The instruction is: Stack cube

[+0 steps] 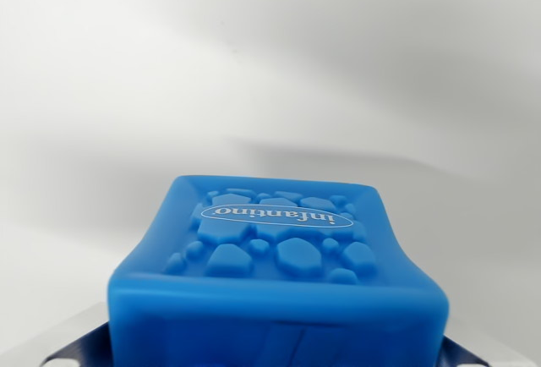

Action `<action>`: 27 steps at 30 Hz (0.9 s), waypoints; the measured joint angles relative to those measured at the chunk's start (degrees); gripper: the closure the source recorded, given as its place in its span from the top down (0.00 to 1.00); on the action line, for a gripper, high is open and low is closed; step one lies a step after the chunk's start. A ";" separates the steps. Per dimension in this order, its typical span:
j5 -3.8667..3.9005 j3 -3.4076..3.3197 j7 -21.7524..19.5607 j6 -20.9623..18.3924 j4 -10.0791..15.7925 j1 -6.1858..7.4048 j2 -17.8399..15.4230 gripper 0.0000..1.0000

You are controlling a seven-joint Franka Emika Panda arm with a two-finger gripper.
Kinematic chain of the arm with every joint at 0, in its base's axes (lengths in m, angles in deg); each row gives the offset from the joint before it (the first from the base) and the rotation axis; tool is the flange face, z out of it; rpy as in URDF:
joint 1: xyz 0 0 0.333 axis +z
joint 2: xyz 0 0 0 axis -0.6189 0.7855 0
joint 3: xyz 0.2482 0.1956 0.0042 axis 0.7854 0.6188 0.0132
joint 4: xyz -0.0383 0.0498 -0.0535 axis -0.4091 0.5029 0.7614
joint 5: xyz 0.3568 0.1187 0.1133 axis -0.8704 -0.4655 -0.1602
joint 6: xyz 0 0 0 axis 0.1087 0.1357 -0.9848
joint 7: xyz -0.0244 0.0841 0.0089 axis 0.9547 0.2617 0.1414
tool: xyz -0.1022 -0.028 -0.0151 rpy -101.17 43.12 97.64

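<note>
A blue cube (pixel 279 287) fills the lower middle of the wrist view, very close to the camera. Its top face has raised pebble shapes and an oval label, seen upside down. Shiny metal parts of the claw (pixel 279 352) show at both lower corners, just beside the cube. The claw seems to hold the cube. Behind is only a plain white worktop (pixel 270 71).

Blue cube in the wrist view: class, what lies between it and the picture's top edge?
Nothing: above the blue cube the wrist view shows only bare white surface.
</note>
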 joint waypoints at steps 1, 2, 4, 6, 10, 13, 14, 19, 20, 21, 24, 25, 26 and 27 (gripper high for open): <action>-0.03 0.04 0.02 -0.22 0.07 -0.03 -0.32 0.00; -0.05 0.08 0.04 -0.48 0.14 -0.06 -0.67 0.00; -0.11 0.13 0.08 -0.93 0.22 -0.10 -1.20 0.00; -0.21 0.20 0.13 -1.50 0.30 -0.13 -1.88 0.00; -0.37 0.32 0.26 -2.60 0.49 -0.18 -3.20 0.00; -0.56 0.41 0.39 -3.55 0.70 -0.25 -4.38 0.00; -0.60 0.43 0.41 -3.71 0.72 -0.27 -4.57 0.00; -0.97 0.52 0.63 -5.49 0.93 -0.30 -6.58 0.00; -1.05 0.54 0.67 -5.89 0.96 -0.30 -7.02 0.00; -1.10 0.55 0.71 -6.30 0.98 -0.30 -7.45 0.00; -1.29 0.57 0.84 -7.41 1.02 -0.30 -8.68 0.00; -1.37 0.58 0.89 -7.80 1.02 -0.30 -9.05 0.00; -1.40 0.58 0.92 -7.99 1.02 -0.30 -9.24 0.00; -1.47 0.59 0.98 -8.40 1.02 -0.30 -9.65 0.00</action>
